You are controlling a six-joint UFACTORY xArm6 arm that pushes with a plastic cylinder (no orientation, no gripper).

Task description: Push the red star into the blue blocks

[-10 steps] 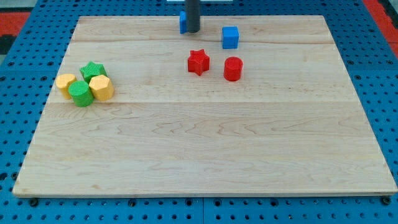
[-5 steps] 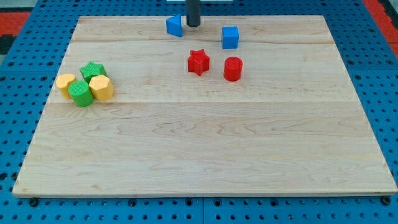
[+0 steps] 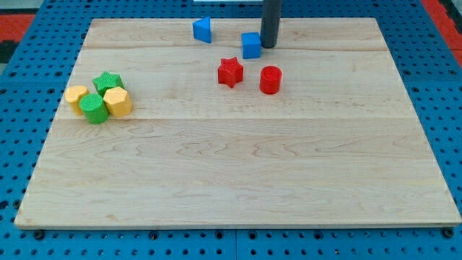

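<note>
My tip (image 3: 269, 46) rests on the bench (image 3: 238, 173) near the view's top, touching or just beside the right face of the blue cube (image 3: 251, 45). There is no gripper on this arm, only the rod, so nothing is held. A second blue block (image 3: 203, 29), whose shape I cannot quite make out, sits further to the view's left, close to the top edge and apart from the cube.

The red star (image 3: 230, 72) lies below the cube and a little to its left, near it but not touching. The red cylinder (image 3: 270, 79) stands to the star's right, apart from it.

I judge the step in hand to be gathering the blue pair before the star goes in. To do it well, push through the middle of the cube's right face so it slides straight left without turning, and keep the line level so it does not drift down onto the star. For the star itself, the tip should come round below it and push up and left, staying clear of the cylinder.

Well apart at the view's left, a green star (image 3: 109, 81), a green cylinder (image 3: 93, 108) and two yellow blocks (image 3: 117, 102) sit clustered.
</note>
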